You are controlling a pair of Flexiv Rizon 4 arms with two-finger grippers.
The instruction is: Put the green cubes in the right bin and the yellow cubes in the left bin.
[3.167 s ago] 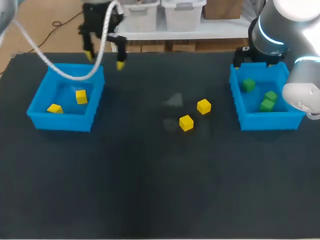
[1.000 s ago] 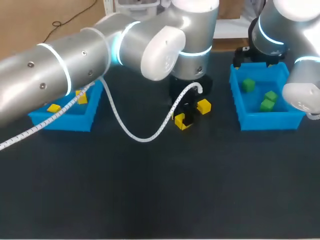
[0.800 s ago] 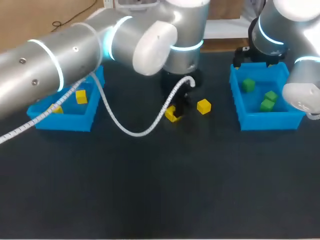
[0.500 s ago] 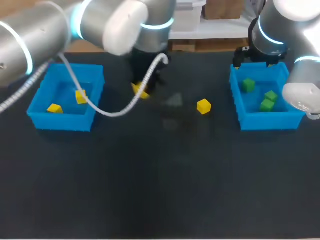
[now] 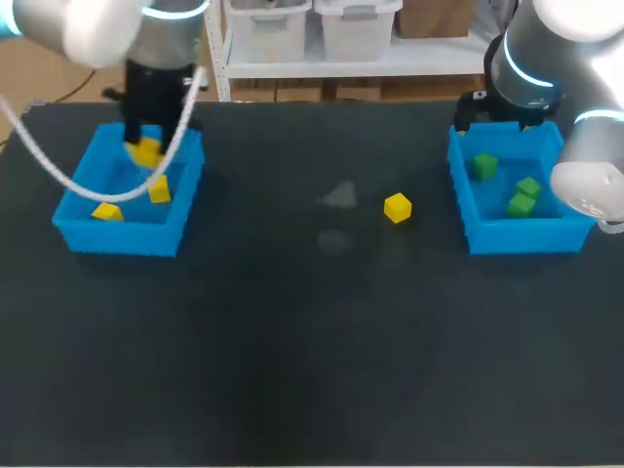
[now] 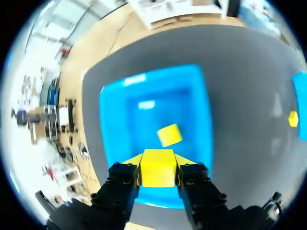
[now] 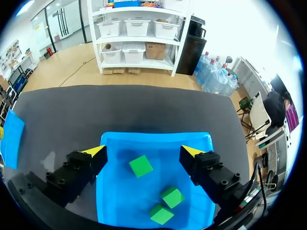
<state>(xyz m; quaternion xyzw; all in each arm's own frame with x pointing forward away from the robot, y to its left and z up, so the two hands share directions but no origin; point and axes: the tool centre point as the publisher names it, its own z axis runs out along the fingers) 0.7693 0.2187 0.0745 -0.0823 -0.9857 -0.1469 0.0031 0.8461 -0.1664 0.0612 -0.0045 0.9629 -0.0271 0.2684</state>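
Observation:
My left gripper (image 5: pixel 145 152) (image 6: pixel 158 178) hangs over the left blue bin (image 5: pixel 73 209) (image 6: pixel 115 105), shut on a yellow cube (image 5: pixel 146 151) (image 6: pixel 158 167). Two more yellow cubes (image 5: pixel 159 189) (image 5: pixel 106 211) lie in that bin; the left wrist view shows one yellow cube (image 6: pixel 170 134) ahead of the fingers. Another yellow cube (image 5: pixel 397 207) (image 6: pixel 292 118) rests on the table's middle. My right gripper (image 7: pixel 144 152) stands open above the right blue bin (image 5: pixel 462 202) (image 7: pixel 110 201), which holds three green cubes (image 5: pixel 485 166) (image 5: pixel 528 187) (image 5: pixel 521 206) (image 7: pixel 141 166) (image 7: pixel 172 197) (image 7: pixel 161 214).
The dark table top (image 5: pixel 312 341) stretches wide between and in front of the two bins. My right arm (image 5: pixel 585 146) stands over the right bin's far side.
My left arm has lifted the yellow cube from the table's middle and carried it left, to above the left bin. The right arm has not moved.

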